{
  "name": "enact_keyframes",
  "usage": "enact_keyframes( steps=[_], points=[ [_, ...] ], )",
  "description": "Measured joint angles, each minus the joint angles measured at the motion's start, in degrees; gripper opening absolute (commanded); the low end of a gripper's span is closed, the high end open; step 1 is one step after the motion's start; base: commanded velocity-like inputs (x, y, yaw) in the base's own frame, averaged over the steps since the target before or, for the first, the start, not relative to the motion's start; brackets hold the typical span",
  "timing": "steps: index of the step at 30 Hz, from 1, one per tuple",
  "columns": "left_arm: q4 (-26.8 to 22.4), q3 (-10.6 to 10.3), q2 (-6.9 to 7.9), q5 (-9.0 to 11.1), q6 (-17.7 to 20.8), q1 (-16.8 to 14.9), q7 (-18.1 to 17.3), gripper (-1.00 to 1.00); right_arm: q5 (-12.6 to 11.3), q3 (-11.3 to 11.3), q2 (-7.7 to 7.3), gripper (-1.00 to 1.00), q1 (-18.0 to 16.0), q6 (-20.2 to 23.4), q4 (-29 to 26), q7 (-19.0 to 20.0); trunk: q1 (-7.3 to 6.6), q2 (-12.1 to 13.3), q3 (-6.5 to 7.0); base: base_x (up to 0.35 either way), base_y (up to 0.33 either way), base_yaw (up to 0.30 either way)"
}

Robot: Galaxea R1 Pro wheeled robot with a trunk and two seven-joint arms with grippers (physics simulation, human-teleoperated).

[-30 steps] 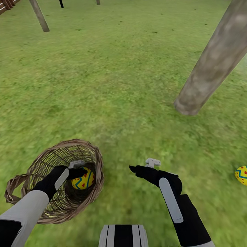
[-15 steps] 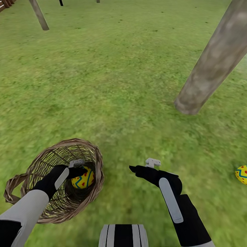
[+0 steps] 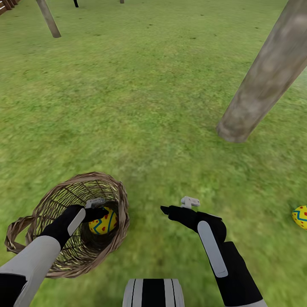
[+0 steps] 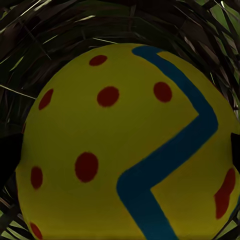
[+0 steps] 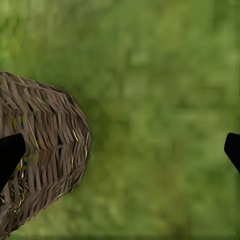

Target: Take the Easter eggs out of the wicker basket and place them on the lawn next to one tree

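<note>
The wicker basket (image 3: 51, 213) stands upright on the lawn (image 3: 140, 106), at the lower left of the head view. One yellow Easter egg (image 3: 103, 221) with a blue zigzag and red dots rests inside it. My left gripper (image 3: 99, 212) reaches into the basket, open, with that egg (image 4: 100, 140) between its spread fingers. A second egg (image 3: 300, 216) lies on the grass at the right edge. The third egg is out of view. My right gripper (image 3: 167, 209) hovers open over the grass beside the basket (image 5: 40, 150). The tree trunk (image 3: 264, 81) stands at the upper right.
A thinner leaning trunk (image 3: 49, 19) stands far back on the left, beside a piece of brown fence (image 3: 6, 6). Open grass stretches between the basket and the thick trunk.
</note>
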Motion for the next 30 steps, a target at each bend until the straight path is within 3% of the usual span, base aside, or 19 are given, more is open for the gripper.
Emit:
enact_keyframes(
  steps=[24,30],
  points=[
    [0.3,0.1,0.23,0.8,-0.1,0.0,-0.2,-1.00,0.0,0.0,0.00,1.00,0.0,0.0,0.0,0.0,0.00,0.0,0.00,0.000,0.000,0.000],
    [0.9,0.1,0.26,-0.1,0.0,0.0,-0.3,-1.00,0.0,0.0,0.00,1.00,0.0,0.0,0.0,0.0,-0.04,0.0,0.44,0.000,0.000,0.000]
  ],
)
